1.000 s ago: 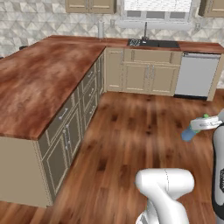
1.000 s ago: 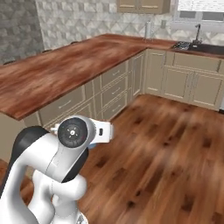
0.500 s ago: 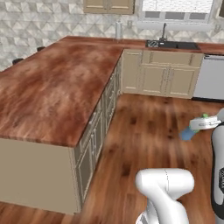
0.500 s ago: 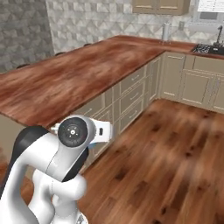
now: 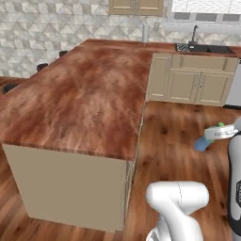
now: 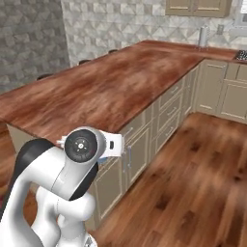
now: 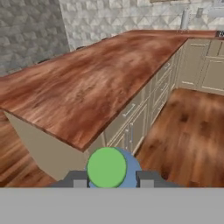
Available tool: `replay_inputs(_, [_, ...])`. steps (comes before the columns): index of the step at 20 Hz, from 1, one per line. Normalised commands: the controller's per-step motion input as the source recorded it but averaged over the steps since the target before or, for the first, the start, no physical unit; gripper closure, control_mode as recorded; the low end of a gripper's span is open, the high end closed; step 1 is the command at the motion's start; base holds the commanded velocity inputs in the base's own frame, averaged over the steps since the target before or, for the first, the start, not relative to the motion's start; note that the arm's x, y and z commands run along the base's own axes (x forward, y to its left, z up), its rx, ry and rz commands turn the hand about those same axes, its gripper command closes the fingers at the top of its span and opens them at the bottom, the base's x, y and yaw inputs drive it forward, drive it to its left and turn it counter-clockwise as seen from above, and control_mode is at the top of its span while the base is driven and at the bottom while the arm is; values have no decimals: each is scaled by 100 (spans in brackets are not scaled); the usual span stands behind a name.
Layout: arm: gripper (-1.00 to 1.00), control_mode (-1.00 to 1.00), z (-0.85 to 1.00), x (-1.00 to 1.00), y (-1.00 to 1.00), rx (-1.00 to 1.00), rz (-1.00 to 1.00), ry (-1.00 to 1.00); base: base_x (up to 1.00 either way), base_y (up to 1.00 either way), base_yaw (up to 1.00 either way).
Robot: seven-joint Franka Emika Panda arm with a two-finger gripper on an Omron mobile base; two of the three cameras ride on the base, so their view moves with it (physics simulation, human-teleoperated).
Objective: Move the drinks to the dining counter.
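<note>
Clamped between the two dark finger tips of the gripper (image 7: 109, 178) sits the blue-green bottle (image 7: 113, 168), its round green cap facing the hand camera and the blue body bulging out on either side of it. From the left base camera the same bottle (image 5: 205, 141) hangs at the end of the arm, carried out over the wooden floor (image 5: 174, 141), tilted rather than upright. Judging by its small size, it is probably light, and it looks rigid; a smooth round body could twist or slip if held too loosely, so a hold across the middle of the body, below the cap, seems the safest. Just ahead and below lies the near corner of the dining counter (image 7: 87, 87), a broad reddish-brown top on a beige base, with cabinet drawers (image 7: 131, 120) along its floor side. Farther off, a tiled wall (image 6: 135, 21) closes the room.
</note>
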Motion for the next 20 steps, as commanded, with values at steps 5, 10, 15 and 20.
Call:
replay_inputs(5, [100,100,0,0,0,0,0,0,-4,100,0])
replay_inputs(10, [100,100,0,0,0,0,0,0,7,93,0])
replay_inputs(15, [100,100,0,0,0,0,0,0,50,45,-1])
replay_inputs(20, [100,100,0,0,0,0,0,0,71,10,-3])
